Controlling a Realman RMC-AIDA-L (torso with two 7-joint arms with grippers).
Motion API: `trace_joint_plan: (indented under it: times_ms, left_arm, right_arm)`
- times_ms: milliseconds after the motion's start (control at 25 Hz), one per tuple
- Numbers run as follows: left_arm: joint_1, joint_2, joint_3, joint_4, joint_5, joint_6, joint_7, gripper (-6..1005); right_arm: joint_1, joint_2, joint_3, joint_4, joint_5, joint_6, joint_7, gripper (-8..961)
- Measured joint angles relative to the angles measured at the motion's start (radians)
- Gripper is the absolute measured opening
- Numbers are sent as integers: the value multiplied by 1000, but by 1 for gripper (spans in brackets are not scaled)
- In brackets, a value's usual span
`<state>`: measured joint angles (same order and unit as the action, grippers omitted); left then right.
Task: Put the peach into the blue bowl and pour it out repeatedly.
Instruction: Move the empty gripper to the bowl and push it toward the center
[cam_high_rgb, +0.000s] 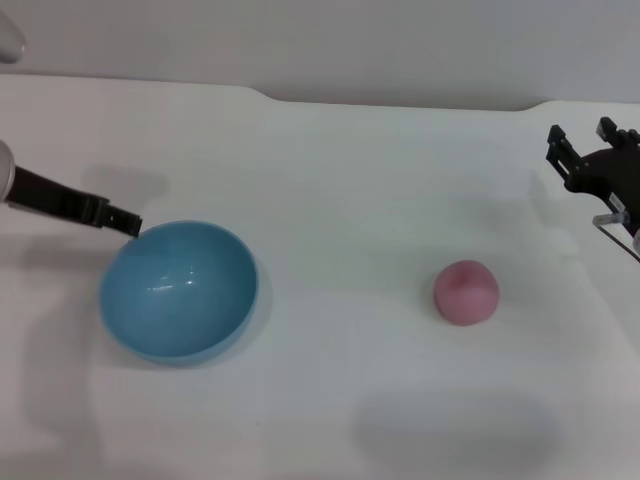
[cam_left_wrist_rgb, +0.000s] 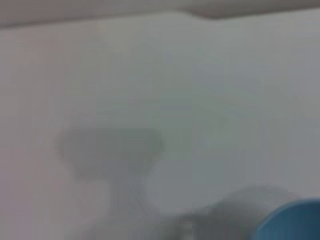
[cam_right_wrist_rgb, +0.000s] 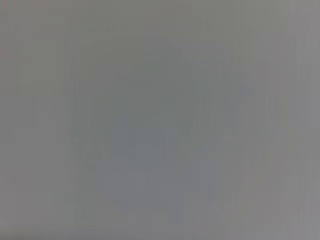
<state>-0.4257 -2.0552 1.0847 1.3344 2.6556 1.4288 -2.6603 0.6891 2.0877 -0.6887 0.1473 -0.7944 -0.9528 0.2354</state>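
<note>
Presently the left pincer (cam_high_rgb: 128, 224) meets the rim of the blue bowl (cam_high_rgb: 178, 290) at lower left, apparently to steady it, its jaw state unreadable, while the peach (cam_high_rgb: 466, 292) lies loose on the counter (cam_high_rgb: 340, 180) right of centre and the right pincer (cam_high_rgb: 582, 150), spread, waits at the right edge.

Head camera looks down over the table (cam_high_rgb: 330, 180) — wrist cameras sit close, left sharing the bowl (cam_left_wrist_rgb: 292, 222).

One blue bowl (cam_high_rgb: 178, 291), also partly visible in the left wrist view (cam_left_wrist_rgb: 290, 222). One peach (cam_high_rgb: 466, 292). One white counter (cam_high_rgb: 350, 180). Two end effectors: left end effector (cam_high_rgb: 125, 223), right end effector (cam_high_rgb: 585, 150).
</note>
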Motion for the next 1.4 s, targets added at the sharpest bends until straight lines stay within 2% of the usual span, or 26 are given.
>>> trace_joint_plan:
  times_ms: [440, 880, 1240, 1400]
  left_arm:
    - [9, 3, 20, -7, 28, 32, -2, 828]
    - [-13, 4, 33, -105, 41, 18, 6, 827]
    - [-67, -1, 78, -254, 42, -13, 13, 742]
    - [-77, -5, 92, -273, 37, -25, 11, 704]
  right_arm:
    - [-3, 0, 3, -10, 0, -1, 2, 662]
    - [2, 0, 9, -10, 0, -8, 2, 662]
    - [2, 0, 8, -9, 0, -14, 2, 661]
    - [-3, 0, 1, -9, 0, -33, 2, 661]
